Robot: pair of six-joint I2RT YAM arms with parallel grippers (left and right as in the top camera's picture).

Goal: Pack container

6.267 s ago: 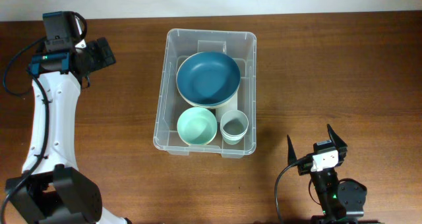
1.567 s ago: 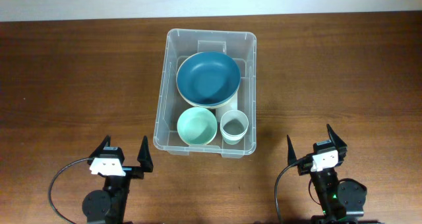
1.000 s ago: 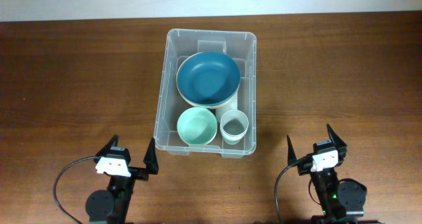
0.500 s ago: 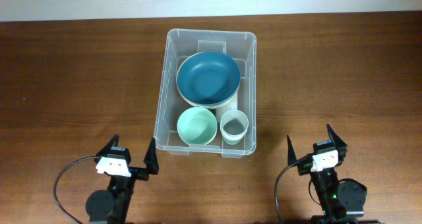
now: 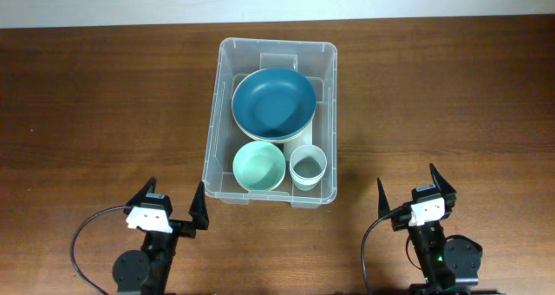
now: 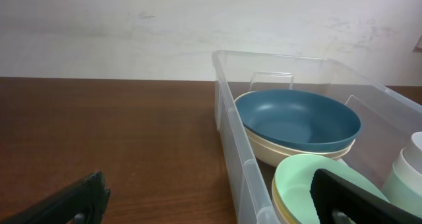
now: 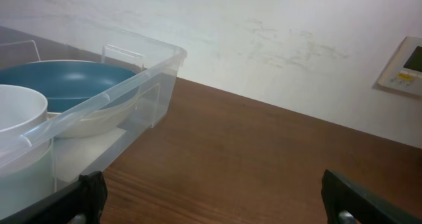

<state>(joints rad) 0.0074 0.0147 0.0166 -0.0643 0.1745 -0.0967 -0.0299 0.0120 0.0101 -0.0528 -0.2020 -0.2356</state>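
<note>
The clear plastic container [image 5: 216, 139] stands mid-table. Inside it a dark blue bowl [image 5: 273, 102] rests on a cream one, with a mint green bowl [image 5: 259, 166] and a white cup [image 5: 308, 166] at its near end. My left gripper [image 5: 171, 200] sits open at the table's front left, empty, just short of the container's near left corner. My right gripper [image 5: 416, 182] is open and empty at the front right. The left wrist view shows the container [image 6: 232, 128], blue bowl [image 6: 297, 120] and green bowl [image 6: 303, 184]. The right wrist view shows the container [image 7: 142, 76] at left.
Brown wooden table [image 5: 113, 104] all around the container. A pale wall [image 7: 264, 33] stands behind it, with a small white wall plate [image 7: 403, 68] at right.
None over the last second. Before that, the left arm came down from the far left of the table to its low place at the front left.
</note>
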